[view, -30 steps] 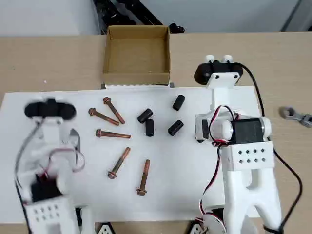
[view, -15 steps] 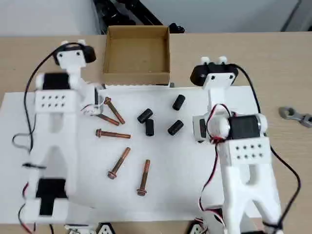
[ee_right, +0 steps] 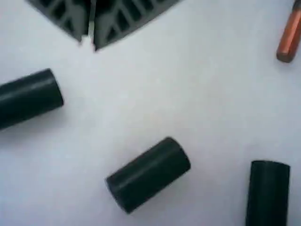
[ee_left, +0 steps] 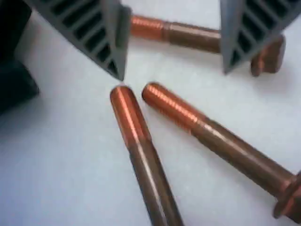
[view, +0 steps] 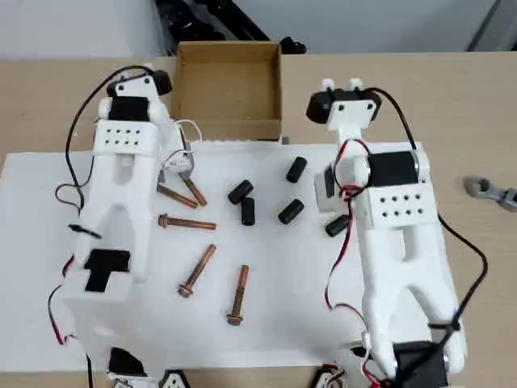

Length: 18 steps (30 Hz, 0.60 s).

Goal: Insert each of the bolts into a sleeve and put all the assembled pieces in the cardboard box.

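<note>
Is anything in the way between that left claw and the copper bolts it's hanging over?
Nothing visible. The left gripper is open just above them: one bolt lies across the gap between its fingers, and two more bolts point toward it, with bare white sheet around them.

The upper ends of two bolts point(view: 196, 194) are covered by the left gripper point(view: 179, 164). A sleeve point(ee_right: 268, 193) is cut off by the view's edge.

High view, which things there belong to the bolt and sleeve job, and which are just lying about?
Job: copper bolts, black sleeves, cardboard box.
Lying about: metal tool off the white sheet, dark equipment behind the cardboard box.
</note>
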Available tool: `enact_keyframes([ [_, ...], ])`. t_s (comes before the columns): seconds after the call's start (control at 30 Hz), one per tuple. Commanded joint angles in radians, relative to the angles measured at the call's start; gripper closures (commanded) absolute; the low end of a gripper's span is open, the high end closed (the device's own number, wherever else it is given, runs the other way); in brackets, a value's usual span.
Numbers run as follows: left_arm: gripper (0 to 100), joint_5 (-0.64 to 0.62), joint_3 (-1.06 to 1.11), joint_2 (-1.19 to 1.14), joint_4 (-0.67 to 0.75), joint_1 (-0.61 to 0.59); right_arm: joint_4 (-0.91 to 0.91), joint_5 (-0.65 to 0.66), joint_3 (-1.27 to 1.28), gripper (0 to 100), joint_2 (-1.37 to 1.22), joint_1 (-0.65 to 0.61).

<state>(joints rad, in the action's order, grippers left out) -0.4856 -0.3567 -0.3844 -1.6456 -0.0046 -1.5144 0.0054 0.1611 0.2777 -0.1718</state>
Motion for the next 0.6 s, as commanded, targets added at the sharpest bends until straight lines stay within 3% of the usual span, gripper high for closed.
enact_keyframes([
  [0.0, 87, -0.066, -0.045, 0.003, 0.058, 0.008, -0.002, 0.009, -0.048, 99.5, -0.015, -0.005],
  [0.57, 87, -0.193, 0.004, -0.158, 0.281, 0.04, 0.012, 0.009, -0.048, 99.5, -0.015, -0.004],
])
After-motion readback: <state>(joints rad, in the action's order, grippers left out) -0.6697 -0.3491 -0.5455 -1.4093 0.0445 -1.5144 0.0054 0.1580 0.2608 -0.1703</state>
